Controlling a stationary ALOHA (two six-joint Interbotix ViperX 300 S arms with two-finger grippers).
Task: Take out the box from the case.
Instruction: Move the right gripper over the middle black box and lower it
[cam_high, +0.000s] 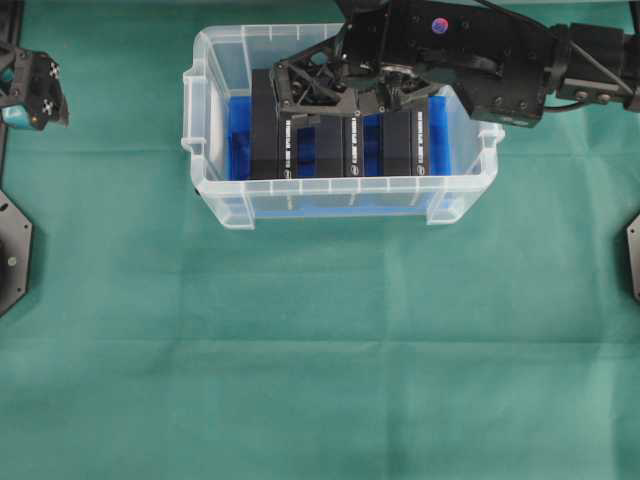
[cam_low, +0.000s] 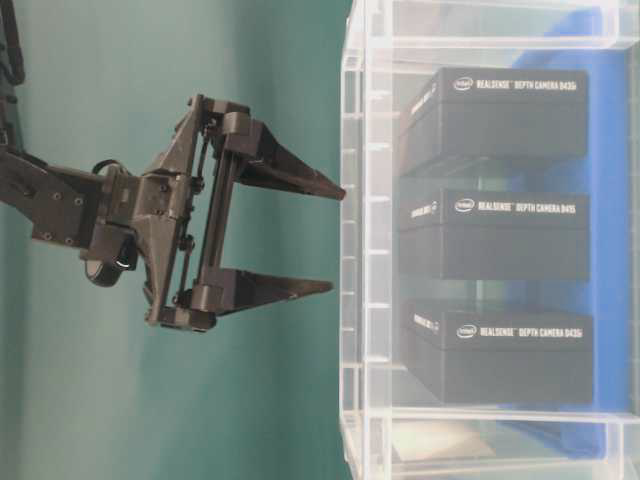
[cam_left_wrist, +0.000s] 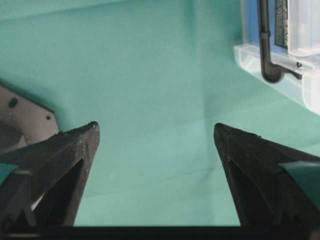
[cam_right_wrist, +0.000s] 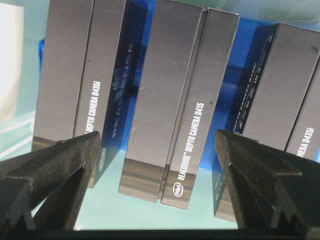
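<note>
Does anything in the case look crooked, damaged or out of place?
Nothing stands out. Three black boxes stand on edge side by side in the case, apart from each other, undamaged. The open right hand hangs above them.

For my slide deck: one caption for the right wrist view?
Open right hand poised over the middle of three black RealSense boxes in the blue-lined case.

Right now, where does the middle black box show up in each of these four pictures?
Overhead: the middle box stands mid-case, partly under the right tool.
Table-level: centre of the three, behind the clear wall.
Left wrist: not visible; only a case corner.
Right wrist: centre, between the tool's fingers.
Shared landmark: the case's blue lining.
</note>
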